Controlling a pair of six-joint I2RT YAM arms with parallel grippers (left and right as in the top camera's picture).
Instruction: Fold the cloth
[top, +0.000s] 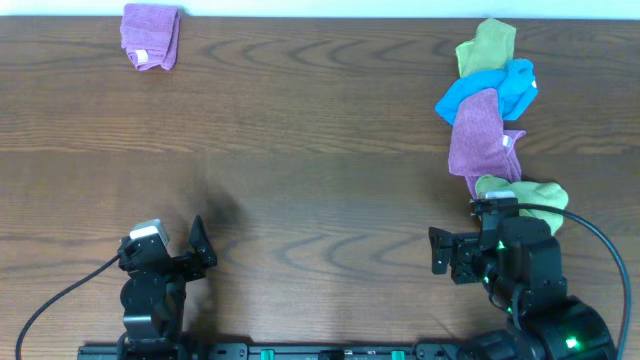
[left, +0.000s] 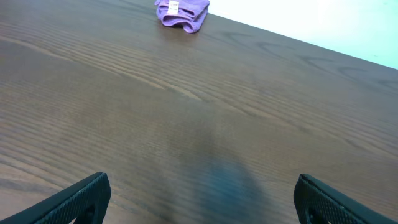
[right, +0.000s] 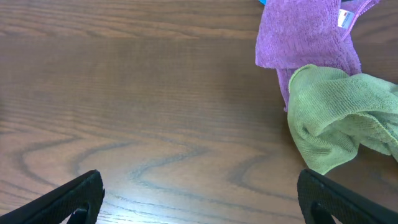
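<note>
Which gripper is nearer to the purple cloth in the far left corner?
Left. The purple cloth lies far ahead of the left gripper; the right gripper is across the table.

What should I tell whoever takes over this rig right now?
Both open and empty: left gripper, right gripper, parked at the near side.
Far left: folded purple cloth, which looks done.
Right side, unfolded in a heap: top green cloth, blue cloth, crumpled purple cloth, near green cloth closest to the right gripper.
Left to do: fold those four, probably starting with the near green one.
</note>
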